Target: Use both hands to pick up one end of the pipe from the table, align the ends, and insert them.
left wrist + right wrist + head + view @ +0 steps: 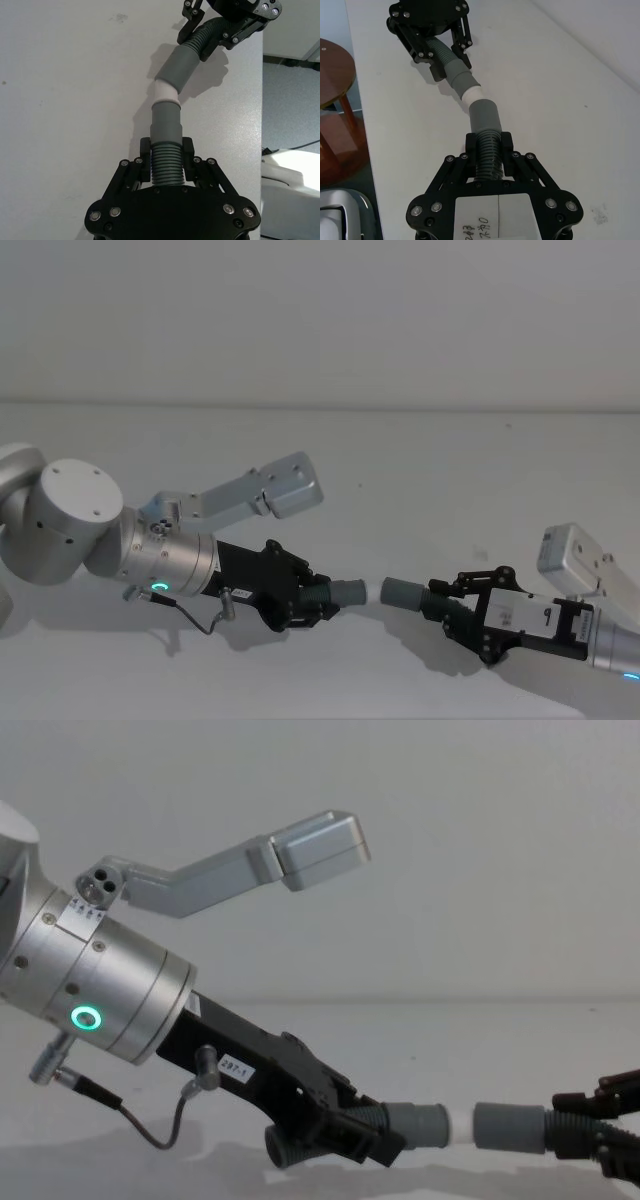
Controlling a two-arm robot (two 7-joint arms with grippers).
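Gripping ribbed pipe pieces (pixel 345 592), both grippers' fingers (pixel 145 159) hold tip against socket.

Two short dark-grey ribbed pipe pieces held above the white bench (pixel 420 450), left piece (pixel 345 592) showing its narrow white tip (pixel 371 592), just entering the smooth grey socket (pixel 402 593) of the right piece (pixel 425 598), slightly angled.
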